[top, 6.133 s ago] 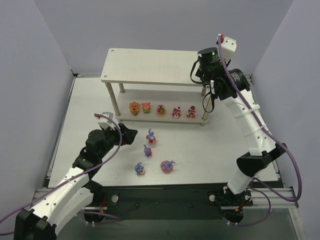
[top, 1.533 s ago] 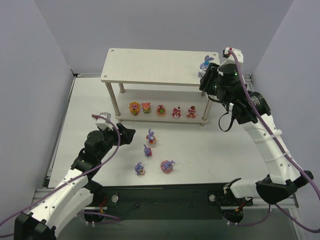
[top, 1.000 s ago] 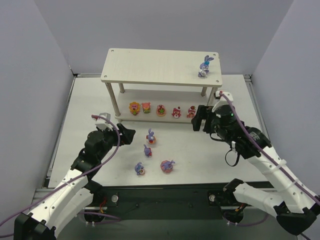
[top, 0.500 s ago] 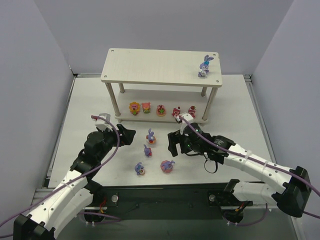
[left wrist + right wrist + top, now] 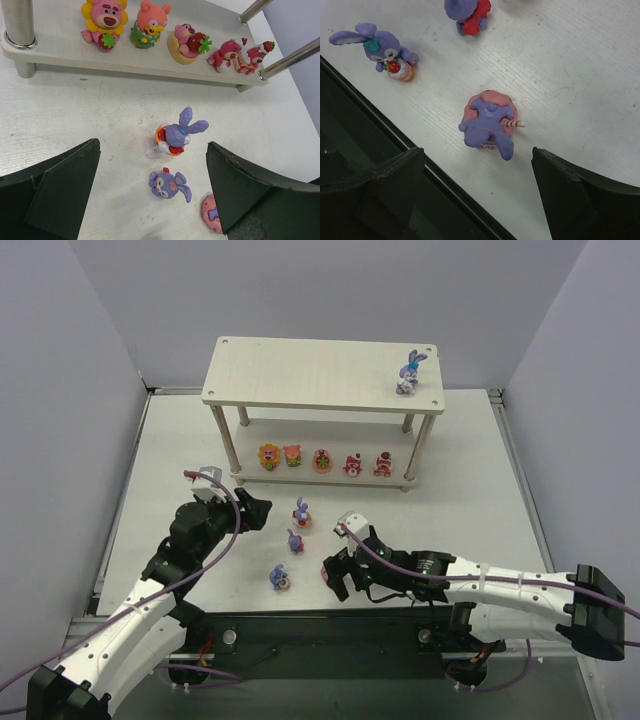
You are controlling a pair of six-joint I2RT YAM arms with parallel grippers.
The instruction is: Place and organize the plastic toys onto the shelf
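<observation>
The shelf (image 5: 300, 375) stands at the back. One purple bunny (image 5: 408, 372) is on the right end of its top tier, and several pink and orange toys (image 5: 322, 460) line the lower tier (image 5: 125, 62). On the table are a bunny in an orange ring (image 5: 177, 135), a lying bunny (image 5: 169, 184) and a bunny with a strawberry (image 5: 385, 50). A bunny on a pink base (image 5: 487, 125) lies just beyond my open, empty right gripper (image 5: 477, 155) (image 5: 340, 575). My left gripper (image 5: 152, 150) (image 5: 258, 510) hovers open and empty, left of the bunnies.
The black rail (image 5: 370, 150) at the table's near edge runs right beside the right gripper. The shelf's metal legs (image 5: 415, 455) stand behind the toys. Grey walls close in the left and right sides.
The right arm swung from the shelf's top tier, leaving a bunny there, down to the table's front over the bunny on the pink base, its jaws widening. The left arm stayed still.
</observation>
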